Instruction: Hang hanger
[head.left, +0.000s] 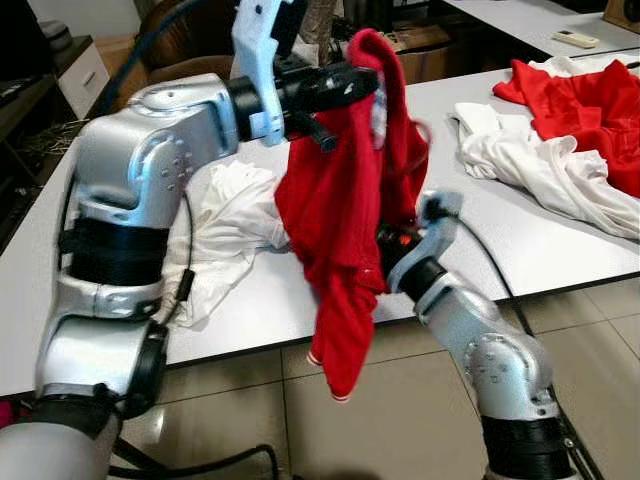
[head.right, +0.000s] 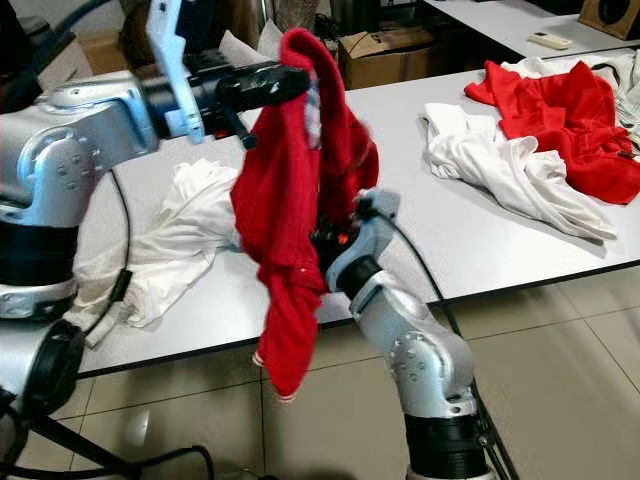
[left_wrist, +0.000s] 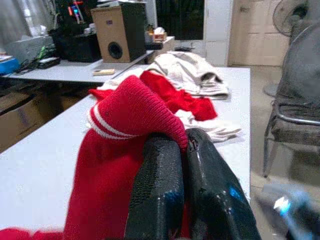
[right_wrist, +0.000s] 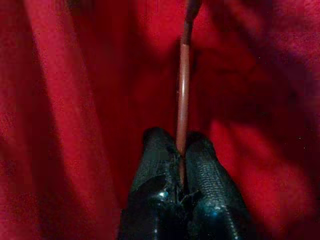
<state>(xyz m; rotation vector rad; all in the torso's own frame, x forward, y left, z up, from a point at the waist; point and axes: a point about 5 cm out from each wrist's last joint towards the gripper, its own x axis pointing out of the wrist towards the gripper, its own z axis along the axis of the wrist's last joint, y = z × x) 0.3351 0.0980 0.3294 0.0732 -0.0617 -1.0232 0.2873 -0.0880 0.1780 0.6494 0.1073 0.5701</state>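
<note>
We are holding the red knit garment (head.left: 340, 210) aloft above the white surface (head.left: 520, 240), left gripper (left_wrist: 182, 150) fingers clamped on its striped collar, right gripper (right_wrist: 179, 150) fingers pinching a thin reddish hanger rod (right_wrist: 184, 85) inside; next, seating it in the shoulders.

The desk (head.left: 560, 250) edge and floor are viewed from head height, forward and downward, by both eye views, which share the same scene with slight offset. The desk is viewed lengthwise at close range along the left end effector (left_wrist: 182, 145). Red cloth (right_wrist: 75, 100) is viewed at very close range along the right end effector (right_wrist: 181, 142).
</note>
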